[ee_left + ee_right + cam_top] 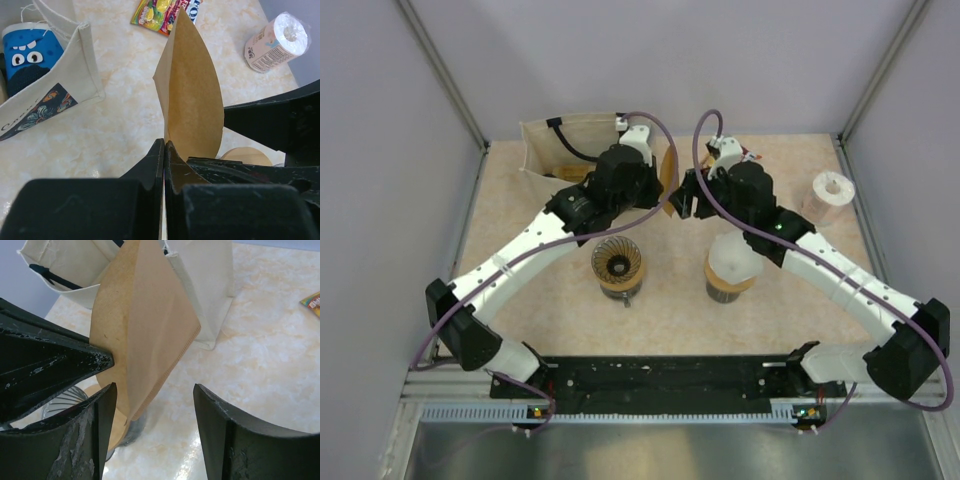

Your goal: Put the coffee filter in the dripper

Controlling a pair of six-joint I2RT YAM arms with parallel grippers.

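Nearest my bases, the small dark grey ribbed cone dripper (618,262) stands on the table (520,215), just beside my left forearm. Farther out, both arms bend inward and meet. My left gripper (164,145) is clamped on the brown paper coffee filter (192,100), held upright. My right gripper (154,388) is spread, with the filter's edge between its fingers.

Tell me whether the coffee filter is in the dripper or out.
Out. The left fingers pinch the filter in the air; the dripper shows its bare ribbed cone.
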